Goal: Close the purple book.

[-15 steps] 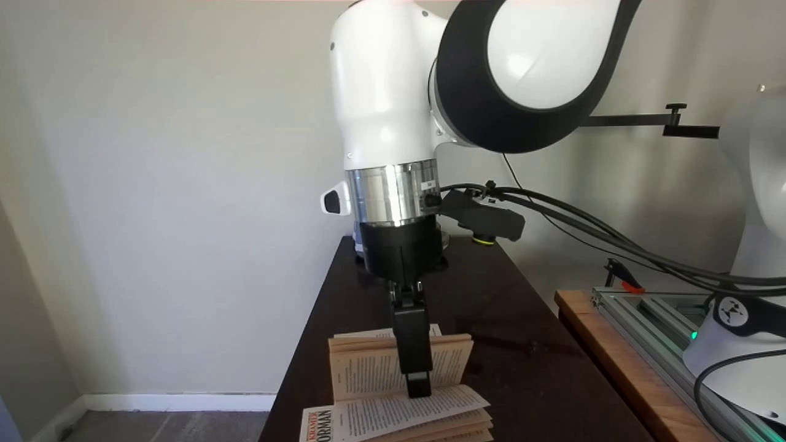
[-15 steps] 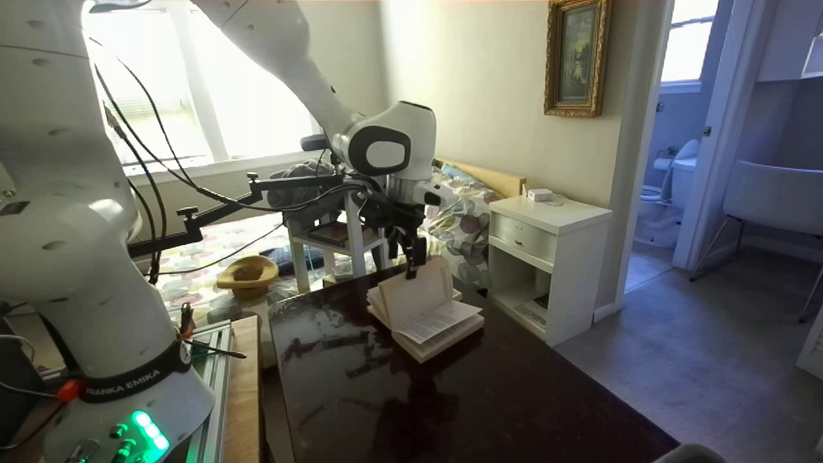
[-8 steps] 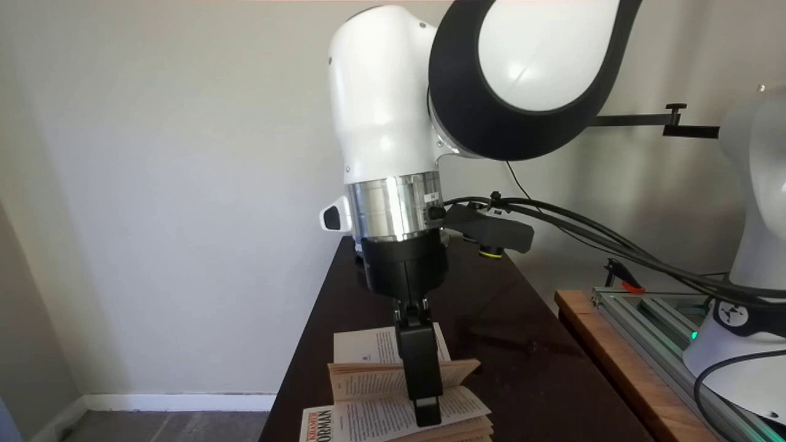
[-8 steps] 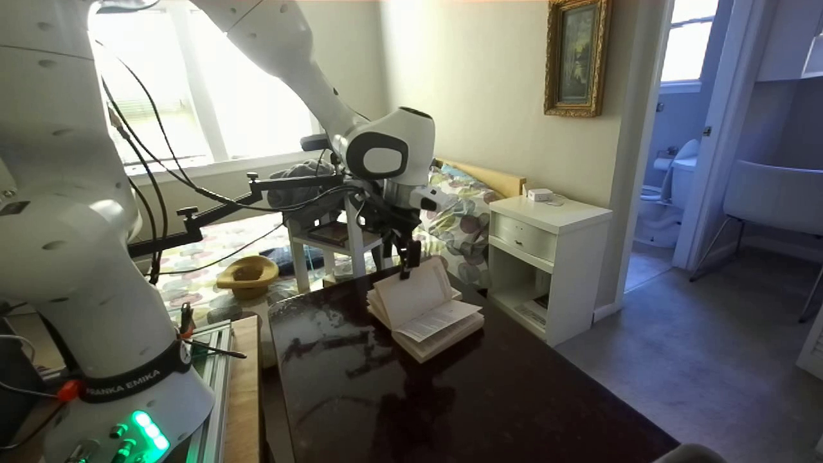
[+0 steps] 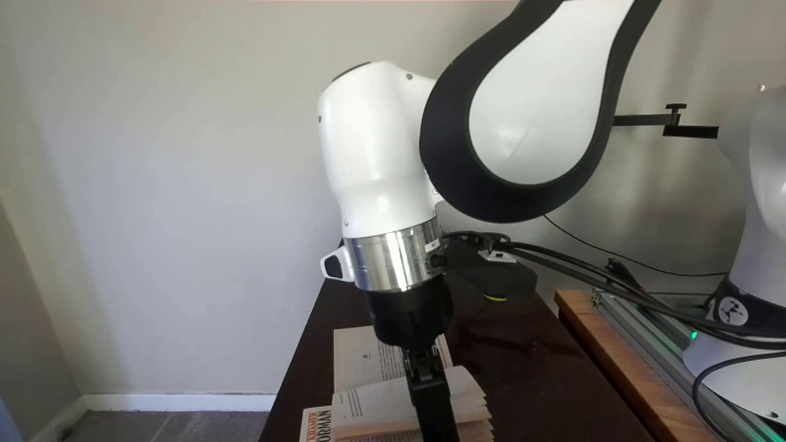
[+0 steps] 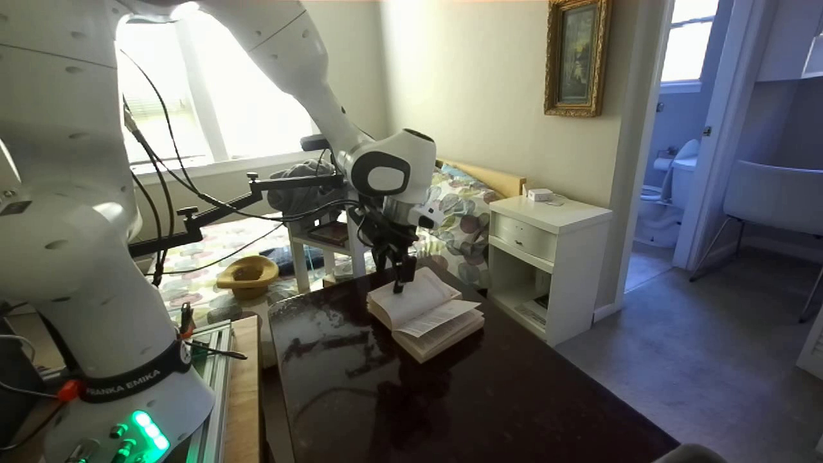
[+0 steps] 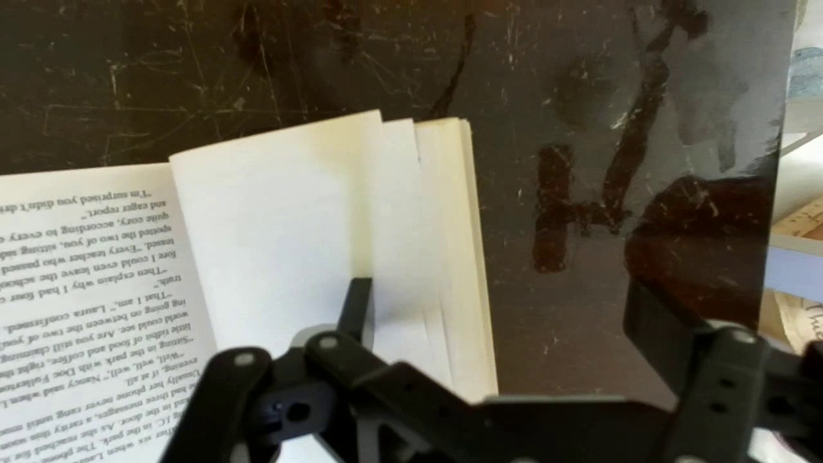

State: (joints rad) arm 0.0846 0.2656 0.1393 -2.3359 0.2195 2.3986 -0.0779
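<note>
I judge the task only partly done: the book (image 6: 421,310) lies open toward the far end of the table (image 6: 527,411) in an exterior view, with its two halves spread. I find a bundle of leaves (image 5: 374,400) bent over onto the near half in an exterior view, while on the far half a printed page (image 5: 362,357) lies flat and faces up. The wrist view agrees: the bent leaves are at the right, on top of the paper block, and the text at the left is uncovered. So some leaves are at the one side, but the other half, I think, must still come over, and this is the bigger part of the work. No purple is visible to me; I can make out only a pale strip (image 5: 317,423) with red and dark letters, at the left of the near half, maybe from the cover. The gripper (image 7: 496,289) has its jaws wide apart and it holds nothing: one finger (image 7: 355,307) is over the bent leaves, and I cannot tell whether it presses on them, while its partner is above the table, to the right of the book. For the next move, I believe, I need a finger under the flat half to lift it over, carefully, because loose leaves may slip away and spring back.
</note>
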